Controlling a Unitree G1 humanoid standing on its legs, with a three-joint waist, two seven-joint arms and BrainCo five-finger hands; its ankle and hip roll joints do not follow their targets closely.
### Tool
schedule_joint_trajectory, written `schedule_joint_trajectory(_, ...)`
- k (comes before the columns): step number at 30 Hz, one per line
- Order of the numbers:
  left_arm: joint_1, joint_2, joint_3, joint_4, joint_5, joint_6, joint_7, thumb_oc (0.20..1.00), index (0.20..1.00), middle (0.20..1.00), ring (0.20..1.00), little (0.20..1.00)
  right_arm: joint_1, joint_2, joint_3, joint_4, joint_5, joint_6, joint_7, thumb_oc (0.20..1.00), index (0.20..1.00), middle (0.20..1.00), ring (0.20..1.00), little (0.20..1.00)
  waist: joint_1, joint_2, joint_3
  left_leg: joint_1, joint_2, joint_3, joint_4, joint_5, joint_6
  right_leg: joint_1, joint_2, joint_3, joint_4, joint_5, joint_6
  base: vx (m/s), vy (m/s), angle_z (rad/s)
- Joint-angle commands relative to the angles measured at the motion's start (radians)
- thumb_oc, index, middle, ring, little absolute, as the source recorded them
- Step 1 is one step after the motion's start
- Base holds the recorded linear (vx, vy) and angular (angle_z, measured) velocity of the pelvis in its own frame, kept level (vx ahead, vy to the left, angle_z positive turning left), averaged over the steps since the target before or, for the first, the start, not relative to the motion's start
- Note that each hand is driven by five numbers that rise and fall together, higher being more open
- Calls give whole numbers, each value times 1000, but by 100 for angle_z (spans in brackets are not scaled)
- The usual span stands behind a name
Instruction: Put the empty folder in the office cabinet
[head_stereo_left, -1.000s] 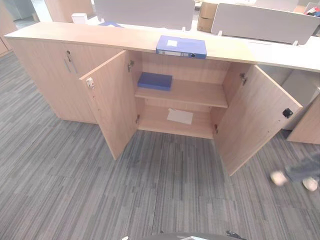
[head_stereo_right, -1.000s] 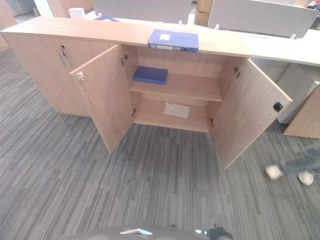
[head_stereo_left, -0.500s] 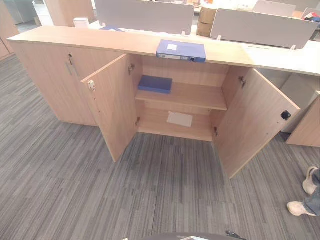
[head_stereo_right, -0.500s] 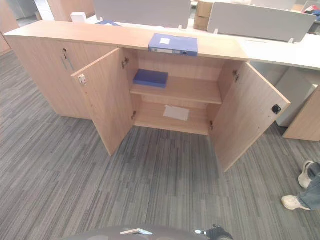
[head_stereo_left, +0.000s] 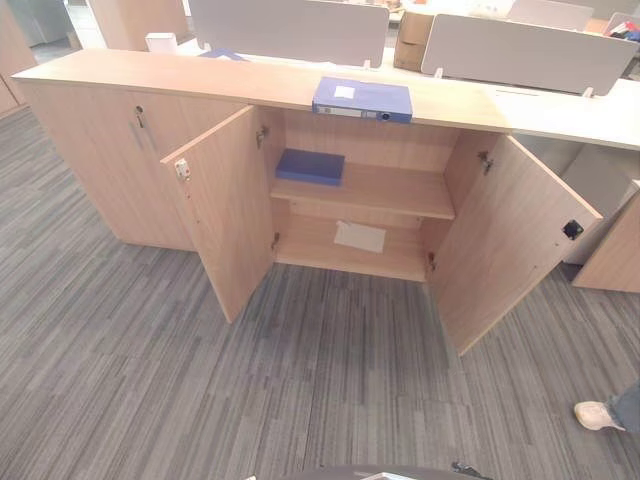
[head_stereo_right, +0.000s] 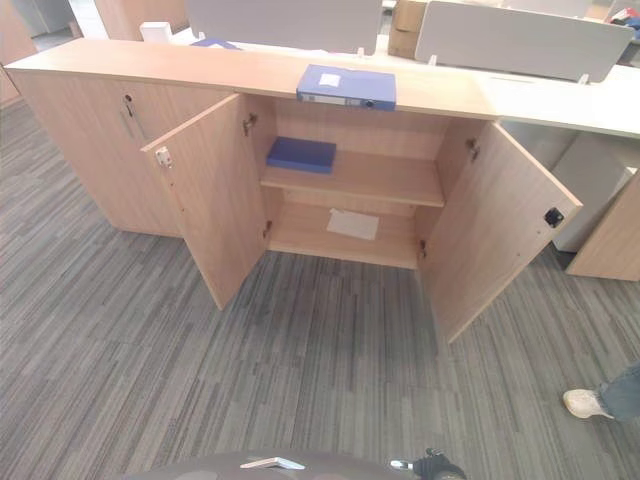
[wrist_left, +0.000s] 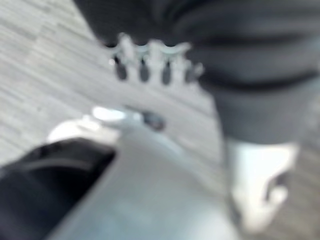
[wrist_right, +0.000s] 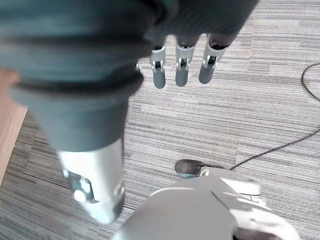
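Standing open: cabinet (head_stereo_left: 360, 190), both doors swung outward, left door (head_stereo_left: 225, 215) and right door (head_stereo_left: 510, 245), over grey striped carpet (head_stereo_left: 200, 400).
Folder: blue folder (head_stereo_left: 362, 98) lies flat on the cabinet top (head_stereo_left: 200, 75), right above the open compartment, white label on its upper face, spine toward the camera.
Upper shelf: second blue folder (head_stereo_left: 311, 165) lies flat at the shelf's left end, near the left hinge.
Lower shelf: white sheet of paper (head_stereo_left: 360, 236) lies flat, about mid-width.
Left hand: left hand (wrist_left: 155, 62) hangs over the carpet, well apart from the cabinet; view blurred, fingers look straight and hold nothing.
Right hand: right hand (wrist_right: 182, 67) hangs over the carpet, fingers straight and relaxed, empty.
Behind cabinet: grey desk partitions (head_stereo_left: 290, 28), a cardboard box (head_stereo_left: 412, 25).
Person: a shoe (head_stereo_left: 598, 415) at the right edge, on the carpet.
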Motion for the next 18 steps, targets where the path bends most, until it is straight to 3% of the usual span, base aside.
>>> schedule_joint_trajectory(1,-53,-45,-33,54,5,3,1,1000,1000,1000,1000,1000,-62,-49,-5,51,-3,1,-5,1000,1000,1000,1000,1000,-2,48,23,-16,-25,115,-1,-87,2,36,27,-68,3,-113,29,0,0,0)
schedule_joint_trajectory(11,-52,-48,-18,55,9,-1,13,1000,1000,1000,1000,1000,-58,-47,-4,42,-4,-13,-4,1000,1000,1000,1000,1000,1,46,32,-15,-21,132,-1,-88,1,38,14,-90,3,-110,33,36,-29,0)
schedule_joint_trajectory(16,-59,-48,-26,36,-14,-17,32,1000,1000,1000,1000,1000,-67,-54,6,20,-6,-36,-6,1000,1000,1000,1000,1000,-3,51,56,-6,-20,142,-1,-81,7,39,19,-92,3,-116,20,31,-95,-1)
schedule_joint_trajectory(18,-68,-50,-26,32,-46,-33,46,1000,1000,1000,1000,1000,-74,-63,11,8,2,-46,-3,1000,1000,1000,1000,1000,-6,41,78,-33,-32,162,101,-115,15,39,9,-98,4,-118,3,-18,-117,-2)
